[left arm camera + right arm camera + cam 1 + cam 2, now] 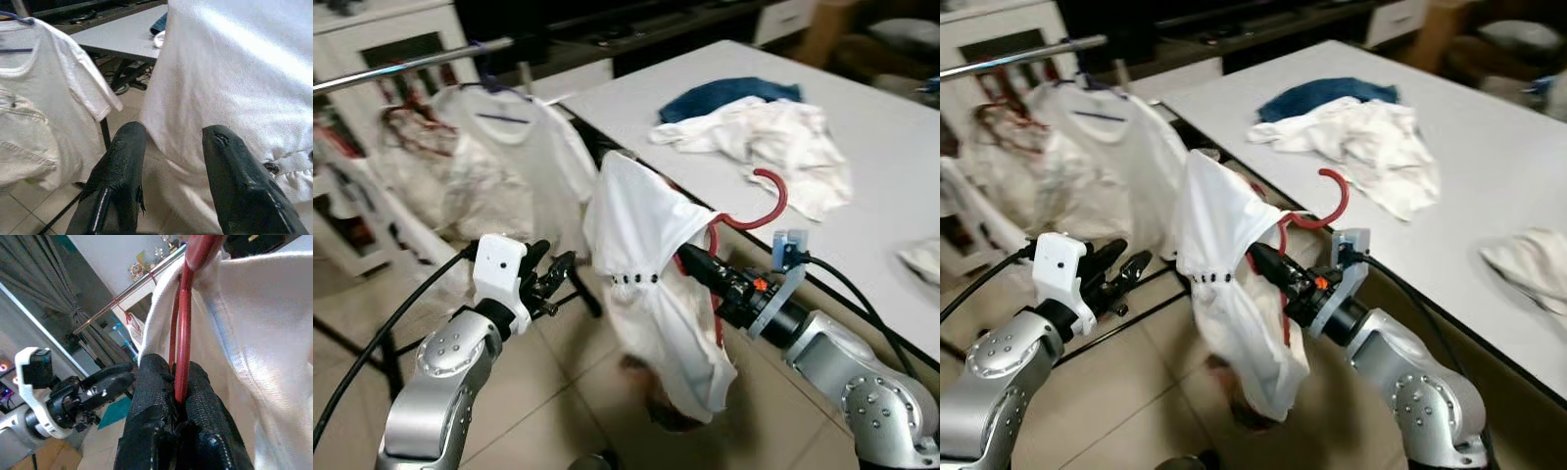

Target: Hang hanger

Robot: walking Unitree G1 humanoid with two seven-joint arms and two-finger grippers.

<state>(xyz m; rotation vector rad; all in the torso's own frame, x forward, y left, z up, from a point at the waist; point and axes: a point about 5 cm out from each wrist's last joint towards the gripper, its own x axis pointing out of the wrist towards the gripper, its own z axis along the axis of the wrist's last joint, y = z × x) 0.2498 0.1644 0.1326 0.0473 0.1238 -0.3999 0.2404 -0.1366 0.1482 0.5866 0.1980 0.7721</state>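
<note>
Right gripper [178, 396] jaws clamped on red hanger [756, 208], white shirt [641, 264] draped over it. Left gripper [546, 274] jaws apart, empty, just beside shirt. Rail [411, 64] well beyond both, other clothes already hung. Hanging not yet done; desk [891, 147] behind.

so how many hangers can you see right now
4: a red plastic hanger carrying a white shirt, clamped in the right gripper; a purple one and two dark red ones on the metal rail. More may be hidden.
</note>
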